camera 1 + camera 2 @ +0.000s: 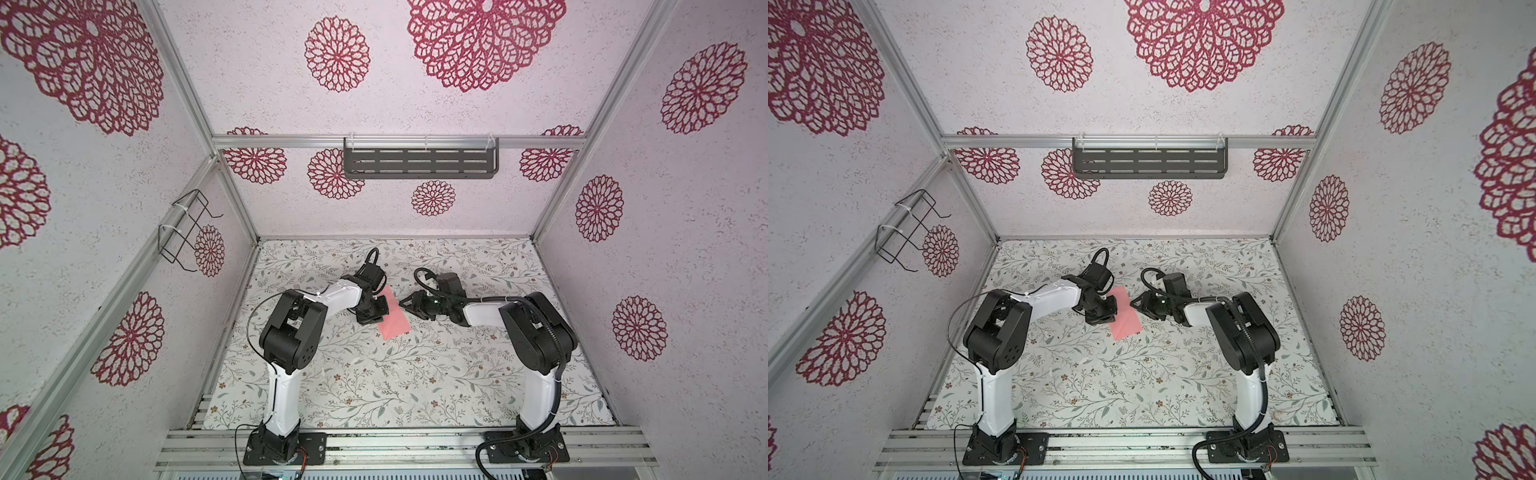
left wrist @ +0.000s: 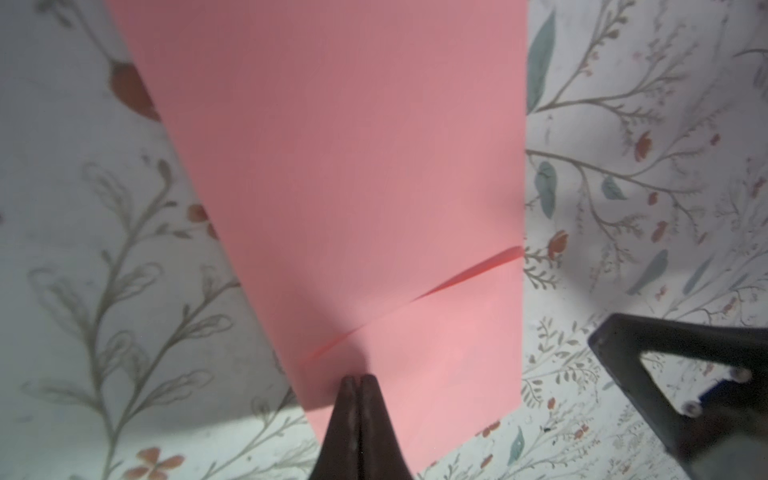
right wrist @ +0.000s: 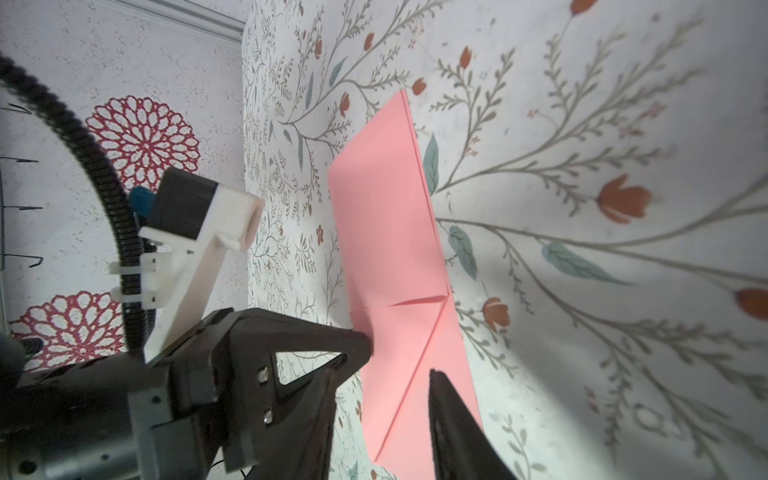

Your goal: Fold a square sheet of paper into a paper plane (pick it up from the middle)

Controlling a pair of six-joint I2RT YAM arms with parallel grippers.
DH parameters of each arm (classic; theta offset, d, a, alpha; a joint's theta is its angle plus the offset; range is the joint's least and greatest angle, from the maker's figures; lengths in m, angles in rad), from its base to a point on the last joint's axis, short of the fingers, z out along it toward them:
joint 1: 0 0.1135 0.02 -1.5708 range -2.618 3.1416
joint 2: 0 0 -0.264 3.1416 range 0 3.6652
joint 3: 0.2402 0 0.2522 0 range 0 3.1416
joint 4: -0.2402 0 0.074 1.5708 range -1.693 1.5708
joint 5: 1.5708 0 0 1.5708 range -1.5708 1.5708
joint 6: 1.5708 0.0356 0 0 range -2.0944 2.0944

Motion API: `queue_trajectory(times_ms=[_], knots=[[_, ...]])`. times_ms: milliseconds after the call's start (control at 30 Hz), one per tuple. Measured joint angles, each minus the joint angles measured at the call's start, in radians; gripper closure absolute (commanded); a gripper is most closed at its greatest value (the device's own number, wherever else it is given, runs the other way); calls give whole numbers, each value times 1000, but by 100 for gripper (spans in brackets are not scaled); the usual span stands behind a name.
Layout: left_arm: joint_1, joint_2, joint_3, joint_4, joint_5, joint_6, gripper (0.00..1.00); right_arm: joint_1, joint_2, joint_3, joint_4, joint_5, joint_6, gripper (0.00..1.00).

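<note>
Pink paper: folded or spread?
Folded: the paper is a narrow strip, with a diagonal flap edge and doubled long edge in the right wrist view.

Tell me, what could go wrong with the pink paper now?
The salmon-pink folded paper sheet has a flap lifting slightly at its crease; that fold might spring open. The shut left claw touches only the paper's edge, so the sheet could slide on the floral-patterned table. The open right claw hovers beside one long edge and might crumple it when closing.
</note>
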Motion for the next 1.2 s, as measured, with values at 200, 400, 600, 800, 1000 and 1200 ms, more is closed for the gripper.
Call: queue_trajectory(times_ms=[200,400,600,800,1000,1200], knots=[[1,0,-1,1,-11,-3,99,12,32,56,-47,-12,-8,61],[9,-17,-40,44,-1,-17,99,27,70,92,-87,-26,-8,61],[33,-34,-91,109,56,-37,99,40,91,108,-124,-28,-6,61],[49,-38,-115,134,100,-53,99,44,104,116,-122,-46,14,61],[64,-40,-139,162,145,-64,98,48,123,136,-115,-65,50,61],[79,-42,-159,192,183,-74,98,48,134,146,-101,-83,79,61]])
